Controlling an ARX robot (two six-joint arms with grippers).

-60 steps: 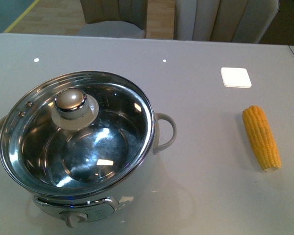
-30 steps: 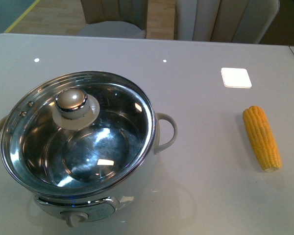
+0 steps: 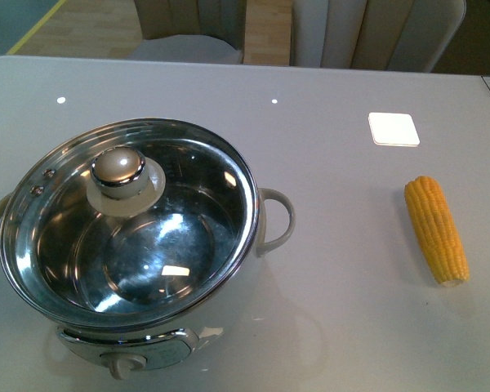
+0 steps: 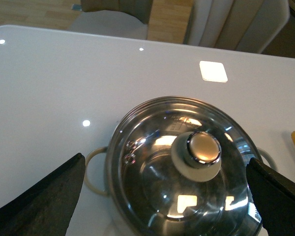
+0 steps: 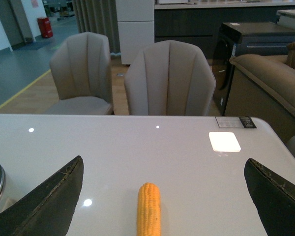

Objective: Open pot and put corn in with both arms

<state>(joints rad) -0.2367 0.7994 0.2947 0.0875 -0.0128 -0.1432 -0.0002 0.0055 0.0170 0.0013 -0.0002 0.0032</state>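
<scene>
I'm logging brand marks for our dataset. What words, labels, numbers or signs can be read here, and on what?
No text reads legibly.
Sticker at a far corner of the table: dark print, too small to read.
Control panel on the pot: markings blurred, unreadable.

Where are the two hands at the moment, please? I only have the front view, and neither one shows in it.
Observer: The left hand is open over the pot lid, its knob between the fingers.
Operator: Thank you, and the right one?
Observer: The right hand is open too, with the corn lying on the table ahead, between its fingers.
</scene>
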